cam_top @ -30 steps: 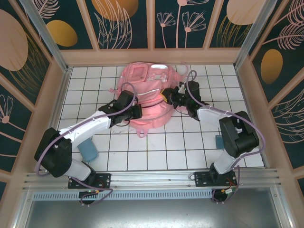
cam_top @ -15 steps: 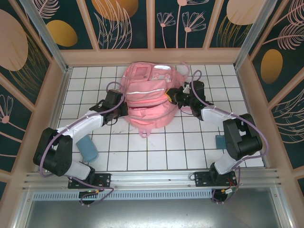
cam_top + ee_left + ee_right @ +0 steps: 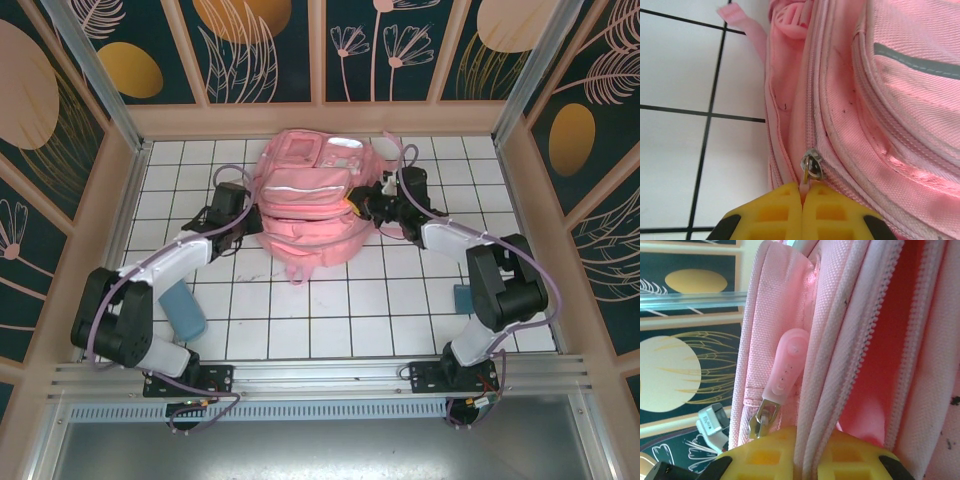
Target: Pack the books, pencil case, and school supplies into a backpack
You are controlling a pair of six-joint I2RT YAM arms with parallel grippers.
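A: Leftward and away from the arm bases, that is where the left claw [image 3: 243,213] has slid, along the side of the backpack [image 3: 305,205]. The backpack lies no flatter now than a second ago.

B: Where is it?

A: On the far middle of the white-tiled table [image 3: 330,320], between the two claws, front pockets facing up.

B: How does the left claw stand?

A: In the left wrist view its yellow fingers [image 3: 780,215] are pressed together on the pink tab of a zip pull [image 3: 811,167] at the backpack's side seam.

B: And the right claw [image 3: 364,207]?

A: Nearly closed, pinching a strip of the backpack's fabric edge [image 3: 815,390] beside open zip teeth. Reddish lining [image 3: 875,365] shows in the gap. A pink rubbery tab [image 3: 787,360] hangs just beside the strip, not gripped.

B: Anything else on the table?

A: A blue oblong thing [image 3: 184,309] near the left arm and a smaller blue thing [image 3: 463,297] by the right arm, both well apart from the backpack.
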